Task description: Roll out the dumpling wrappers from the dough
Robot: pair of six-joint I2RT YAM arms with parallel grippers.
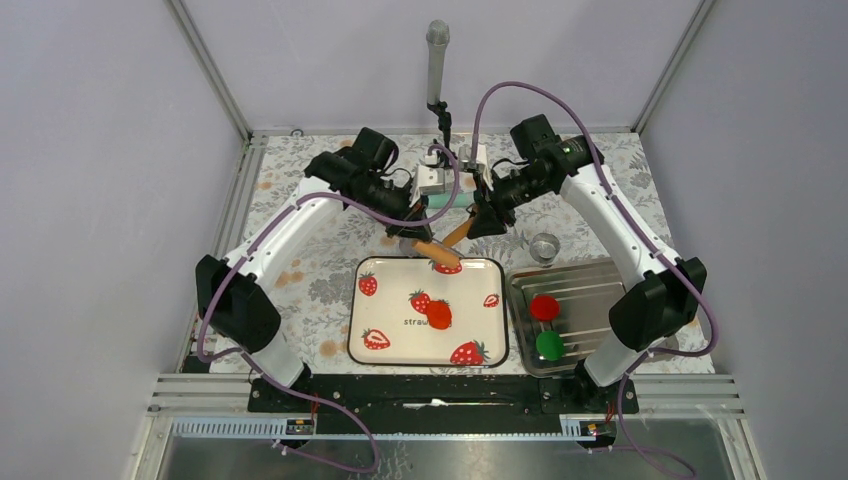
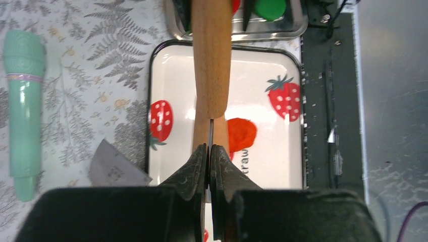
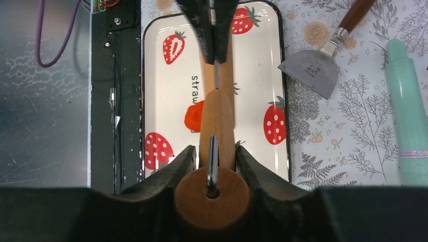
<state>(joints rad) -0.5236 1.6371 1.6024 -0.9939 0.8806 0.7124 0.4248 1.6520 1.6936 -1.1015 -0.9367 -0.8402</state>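
The dough (image 1: 438, 315) is a flat orange-red piece lying in the middle of the strawberry tray (image 1: 385, 315). It also shows in the left wrist view (image 2: 242, 133) and the right wrist view (image 3: 193, 117). Both grippers hold a wooden rolling pin (image 1: 438, 252) in the air over the tray's far edge, above and apart from the dough. My left gripper (image 2: 209, 148) is shut on the thin metal rod between the pin's handle and its roller. My right gripper (image 3: 216, 156) is shut on the round handle. Two cut round wrappers are in view.
A metal tray (image 1: 590, 285) to the right holds a crimson disc (image 1: 543, 307) and a green disc (image 1: 548, 345). A small metal ring cutter (image 1: 544, 247) stands behind it. A scraper (image 3: 313, 70) and a mint-green tool (image 3: 409, 111) lie on the floral mat beyond the strawberry tray.
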